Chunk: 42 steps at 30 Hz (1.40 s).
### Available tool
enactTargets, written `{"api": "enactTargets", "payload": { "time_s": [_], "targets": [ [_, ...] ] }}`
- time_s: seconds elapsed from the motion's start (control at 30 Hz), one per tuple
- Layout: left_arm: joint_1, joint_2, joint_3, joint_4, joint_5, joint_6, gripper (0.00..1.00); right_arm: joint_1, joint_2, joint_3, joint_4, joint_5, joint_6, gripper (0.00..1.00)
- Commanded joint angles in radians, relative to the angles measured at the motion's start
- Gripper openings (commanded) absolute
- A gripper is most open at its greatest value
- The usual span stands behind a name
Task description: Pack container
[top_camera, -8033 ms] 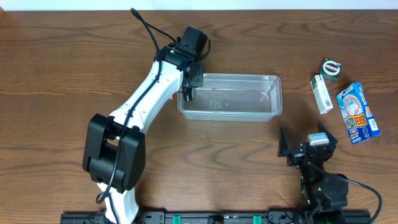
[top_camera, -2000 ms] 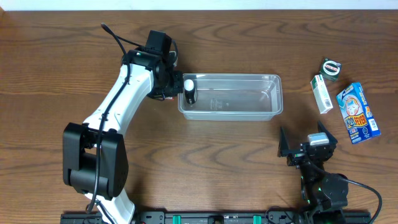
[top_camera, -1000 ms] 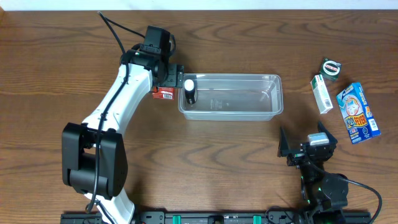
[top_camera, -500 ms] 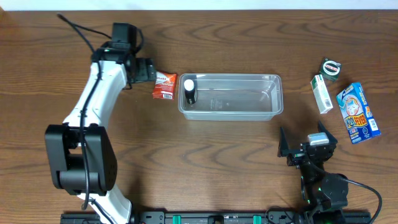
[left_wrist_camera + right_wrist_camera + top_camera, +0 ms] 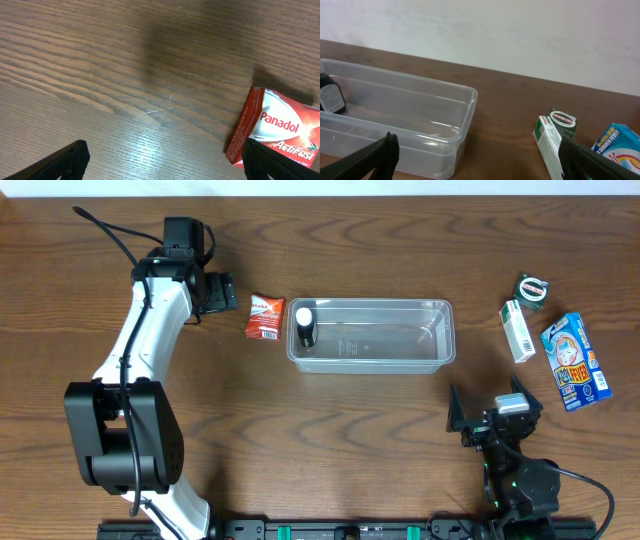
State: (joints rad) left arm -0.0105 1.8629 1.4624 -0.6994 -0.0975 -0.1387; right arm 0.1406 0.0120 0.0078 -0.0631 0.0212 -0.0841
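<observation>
Left gripper (image 5: 214, 292) hangs over the far left part of the table (image 5: 350, 440), jaws spread wide and holding nothing; in its wrist view the jaws stand at the two bottom corners with mostly bare wood between them. To its right, apart from it, a red Panadol pack (image 5: 265, 317) lies flat on the wood. Just beside the pack's right edge is the container (image 5: 447, 340), a clear tub lying lengthwise left to right on the far middle of the table. Inside it, at the left end, a small dark bottle (image 5: 304, 327) with a white cap lies on its side; the rest of the tub holds nothing. The right gripper (image 5: 488, 412) sits at the near right, jaws wide apart and empty, well apart from the container. Right of the tub lie a green-and-white box (image 5: 517, 330), a small round item (image 5: 531, 288) beyond it, and a blue box (image 5: 575, 362) furthest right.
</observation>
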Motion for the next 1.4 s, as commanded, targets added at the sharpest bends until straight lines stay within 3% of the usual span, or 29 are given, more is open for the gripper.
{"api": "enactTargets", "payload": {
  "time_s": [0.0, 0.13, 0.23, 0.43, 0.67, 0.8, 0.9, 1.0, 1.1, 1.37],
  "targets": [
    [0.001, 0.01, -0.006, -0.01, -0.015, -0.016, 0.98, -0.009, -0.005, 0.002, 0.017, -0.003, 0.07, 0.99],
    [0.001, 0.01, -0.006, -0.021, -0.013, -0.017, 0.98, -0.011, 0.003, 0.057, -0.018, 0.041, 0.134, 0.99],
    [0.001, 0.01, -0.006, -0.021, 0.037, -0.016, 0.98, -0.011, 0.039, 0.127, -0.016, 0.116, 0.099, 0.99],
    [0.0, 0.01, -0.006, -0.022, 0.116, -0.021, 0.98, -0.021, 0.273, 0.426, -0.102, 0.215, 0.106, 0.99],
    [0.0, 0.01, -0.006, -0.045, 0.116, -0.023, 0.98, -0.15, 0.764, 1.027, -0.623, 0.167, 0.105, 0.99],
    [-0.001, 0.01, -0.006, -0.047, 0.117, -0.024, 0.98, -0.325, 1.061, 1.408, -0.991, 0.043, 0.079, 0.99],
    [-0.008, 0.01, -0.006, -0.046, 0.117, -0.023, 0.98, -0.427, 1.2, 1.582, -1.136, -0.002, -0.004, 0.99],
    [-0.021, 0.01, -0.006, -0.034, 0.195, 0.04, 0.98, -0.499, 1.287, 1.675, -1.17, -0.1, -0.003, 0.99],
    [-0.042, 0.01, -0.006, -0.018, 0.293, 0.129, 0.98, -0.543, 1.331, 1.68, -1.155, -0.138, -0.106, 0.99],
    [-0.089, 0.01, -0.006, -0.029, 0.292, 0.146, 0.98, -0.56, 1.488, 1.678, -1.16, -0.186, -0.239, 0.99]
  ]
}}
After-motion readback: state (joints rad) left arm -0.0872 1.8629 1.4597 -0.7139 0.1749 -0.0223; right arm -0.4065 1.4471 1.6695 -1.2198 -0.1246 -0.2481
